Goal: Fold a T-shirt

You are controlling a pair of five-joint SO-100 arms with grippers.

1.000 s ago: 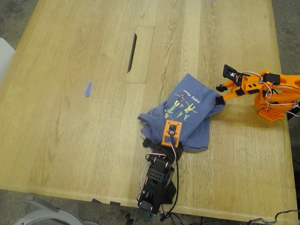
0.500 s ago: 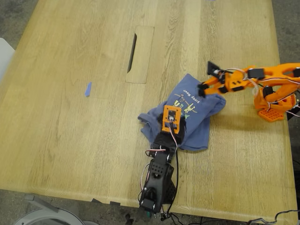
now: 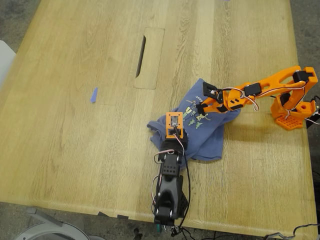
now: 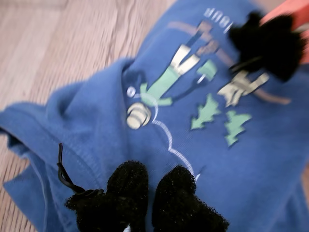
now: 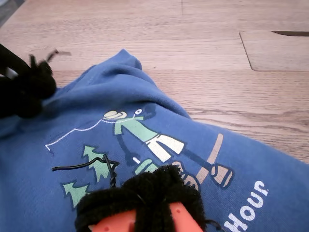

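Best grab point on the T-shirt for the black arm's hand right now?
Probably the bunched sleeve-and-hem edge of the T-shirt at the exterior view's left, near my first hand. It stands up in ridges there, so fingers can pinch a fold. Come from the table's near edge, low, sliding under the raised hem.

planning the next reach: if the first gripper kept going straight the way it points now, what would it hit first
Most likely the T-shirt itself: my first gripper points along the cloth at its printed chest. Farther along that line sits my second gripper, though depth is unclear.
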